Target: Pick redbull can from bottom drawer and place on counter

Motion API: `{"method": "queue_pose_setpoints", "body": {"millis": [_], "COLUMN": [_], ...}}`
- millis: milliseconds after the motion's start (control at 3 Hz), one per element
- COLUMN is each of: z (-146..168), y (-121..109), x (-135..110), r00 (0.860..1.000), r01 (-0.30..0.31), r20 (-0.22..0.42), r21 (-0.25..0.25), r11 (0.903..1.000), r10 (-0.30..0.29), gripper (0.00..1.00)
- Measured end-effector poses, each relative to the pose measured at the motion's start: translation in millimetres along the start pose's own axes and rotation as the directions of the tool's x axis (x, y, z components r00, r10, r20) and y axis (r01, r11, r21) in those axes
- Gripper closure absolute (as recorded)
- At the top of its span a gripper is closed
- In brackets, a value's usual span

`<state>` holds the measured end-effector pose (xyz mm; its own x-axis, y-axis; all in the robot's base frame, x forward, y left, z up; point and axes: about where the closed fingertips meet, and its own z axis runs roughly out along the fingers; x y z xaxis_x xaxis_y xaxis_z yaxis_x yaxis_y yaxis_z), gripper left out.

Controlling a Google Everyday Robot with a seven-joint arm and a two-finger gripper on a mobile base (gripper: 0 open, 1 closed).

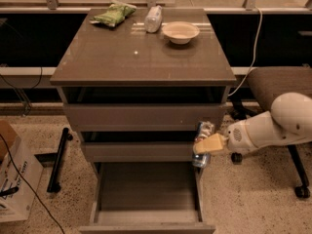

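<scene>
The redbull can (204,130), blue and silver, is held upright in my gripper (208,144), whose yellowish fingers are shut around its middle. The can hangs at the cabinet's right front corner, level with the middle drawer and above the right edge of the open bottom drawer (146,189). The drawer's grey floor is bare. My white arm (273,126) reaches in from the right. The counter (141,52) is the glossy grey-brown top above.
On the counter's back edge lie a green snack bag (114,13), a clear plastic bottle on its side (153,18) and a white bowl (180,32). An office chair (282,87) stands right of the cabinet. A cardboard box (12,179) sits at the lower left.
</scene>
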<state>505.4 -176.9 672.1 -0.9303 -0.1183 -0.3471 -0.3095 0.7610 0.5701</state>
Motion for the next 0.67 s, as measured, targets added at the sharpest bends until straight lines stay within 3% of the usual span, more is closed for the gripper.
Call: {"method": "queue_pose_setpoints", "body": {"millis": [333,667], "z": [-75,-143], "y": [54,117], "x": [-41,-84], "r00": [0.982,0.93], "r01": [0.176,0.346], "r20": [0.059,0.084], "r21": [0.06,0.121], "r11": [0.9826,0.9303], "r10": [-0.18,-0.357], "gripper": [1.0,1.0]}}
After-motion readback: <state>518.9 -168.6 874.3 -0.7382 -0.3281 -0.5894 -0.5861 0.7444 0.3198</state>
